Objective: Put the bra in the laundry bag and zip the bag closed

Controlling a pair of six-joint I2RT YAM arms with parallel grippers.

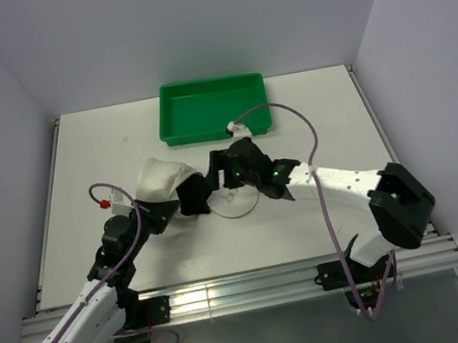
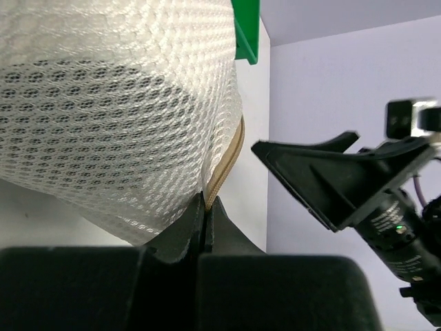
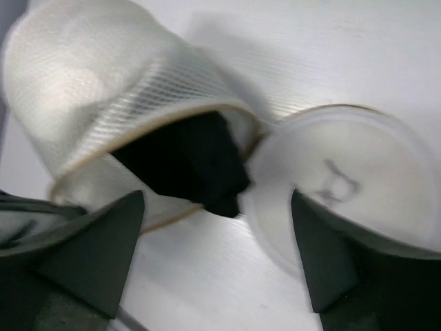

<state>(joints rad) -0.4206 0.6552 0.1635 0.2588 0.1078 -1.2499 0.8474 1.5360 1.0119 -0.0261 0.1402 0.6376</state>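
The laundry bag (image 3: pixel 89 76) lies on its side on the counter (image 1: pixel 325 111), in front of the green tray (image 1: pixel 171 128) and between the two arms, with its open mouth turned toward the right arm. The bra (image 3: pixel 186 155) is bundled into that mouth as a dark wad. Most of it sits inside the mesh, but a lobe spills over the lower rim onto the counter, so the loading looks nearly done rather than finished. The bag's round flap (image 3: pixel 344 186) is folded out flat on the counter just beside the mouth, leaving the opening clear. The left fingers (image 2: pixel 179 234) are pressed shut on the bag's rim right at the tan zip tape (image 2: pixel 227 155). That pinch probably anchors the limp mesh so it cannot slide or collapse while the other arm works. The right fingers (image 3: pixel 103 248) are spread wide and hold nothing, poised over the gap between mouth and flap. From there they could push the loose fabric in or reach for the flap. The zip pull cannot be made out in any view, and stray fabric across the rim would likely foul the zip.
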